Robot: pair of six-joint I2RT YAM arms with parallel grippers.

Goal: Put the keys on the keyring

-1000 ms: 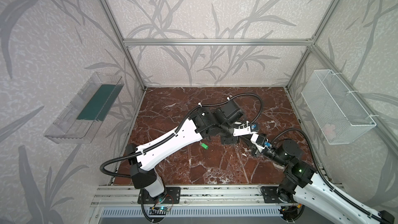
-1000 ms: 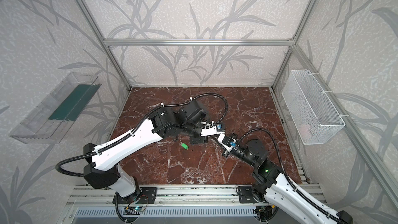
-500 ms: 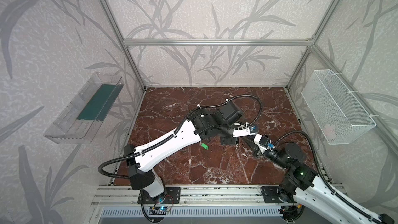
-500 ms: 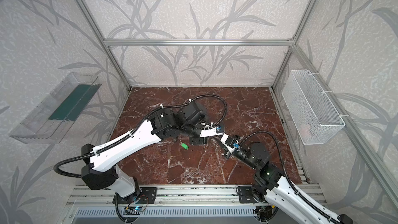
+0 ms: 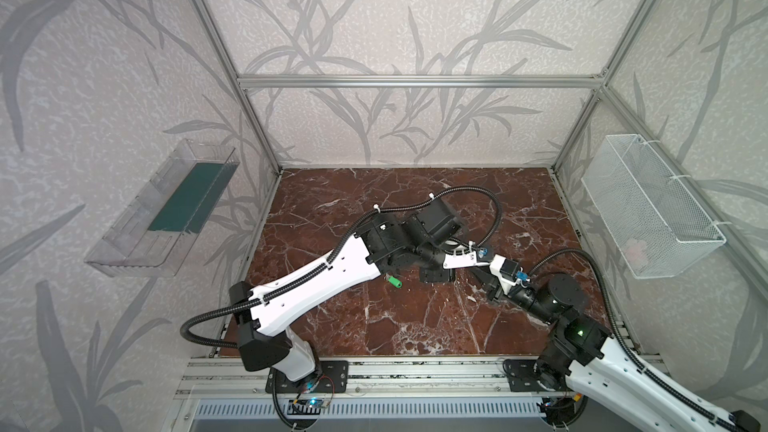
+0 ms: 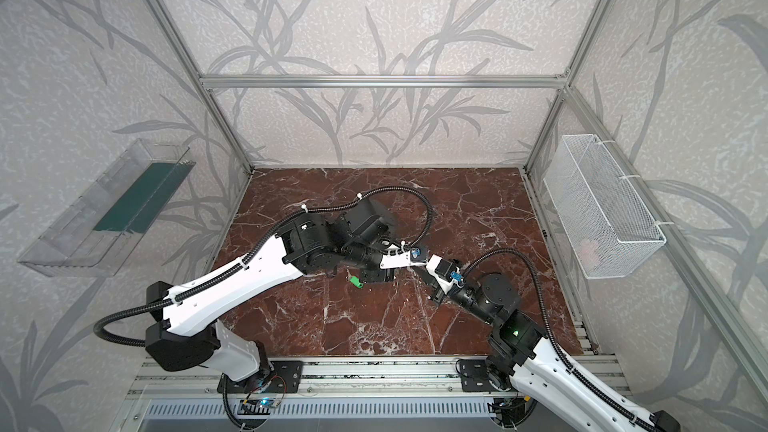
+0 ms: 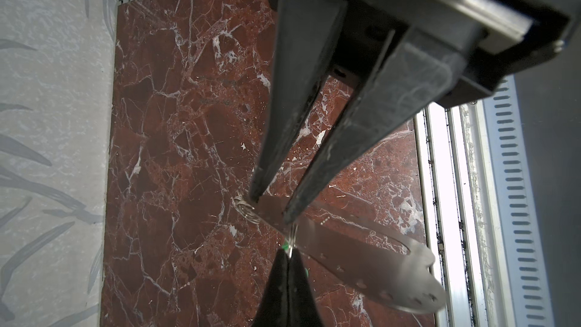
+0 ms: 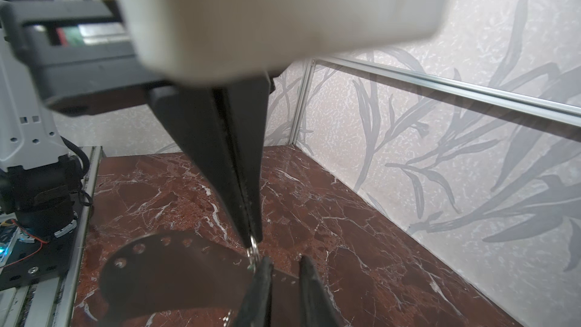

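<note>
In the left wrist view my left gripper is shut on the small metal loop of a green key, whose body is mostly hidden behind the fingers. The loop touches the edge of the keyring, a flat grey metal plate held above the floor. My right gripper is shut on the plate's narrow end. The right wrist view shows the same meeting: my right gripper on the keyring, my left gripper pinching the loop. Another green key lies on the floor.
A small wire coil ring hangs at the plate's gripped end. A clear tray is on the left wall and a white wire basket on the right wall. An aluminium rail runs along the front.
Both arms have shifted only slightly where the grippers meet. The green key on the floor has not moved.
</note>
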